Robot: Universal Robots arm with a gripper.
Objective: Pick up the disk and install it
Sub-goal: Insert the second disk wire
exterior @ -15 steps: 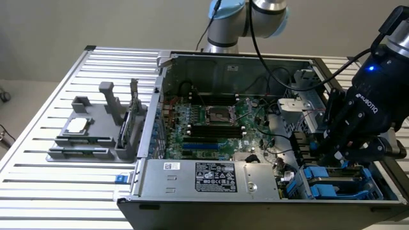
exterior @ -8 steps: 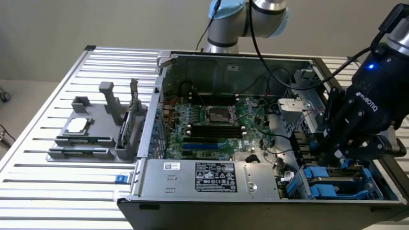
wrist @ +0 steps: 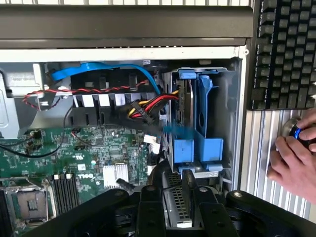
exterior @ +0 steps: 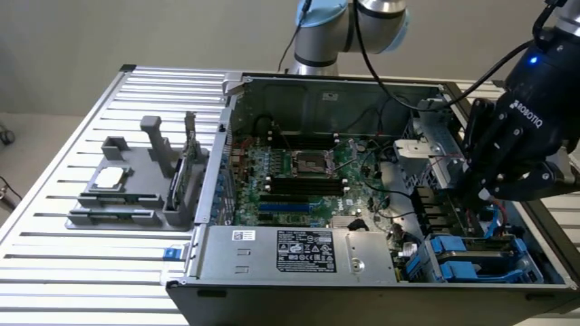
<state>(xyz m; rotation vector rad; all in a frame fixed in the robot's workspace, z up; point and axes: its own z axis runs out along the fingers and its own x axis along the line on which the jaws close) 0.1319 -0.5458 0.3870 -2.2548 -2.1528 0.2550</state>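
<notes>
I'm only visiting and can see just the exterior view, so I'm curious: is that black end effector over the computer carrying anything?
Observer: No. In the wrist view, the end effector grips nothing; a silver-grey metal piece shows between its fingers. It looks like part of the computer below.
Visitor: What is it facing?
Observer: A blue drive bay stands just ahead of it, with red, yellow and black cables beside the bay.
Visitor: Is anything outside the case?
Observer: A black keyboard lies next to the case, and a person's hand rests on a small blue-tipped knob nearby.
</notes>
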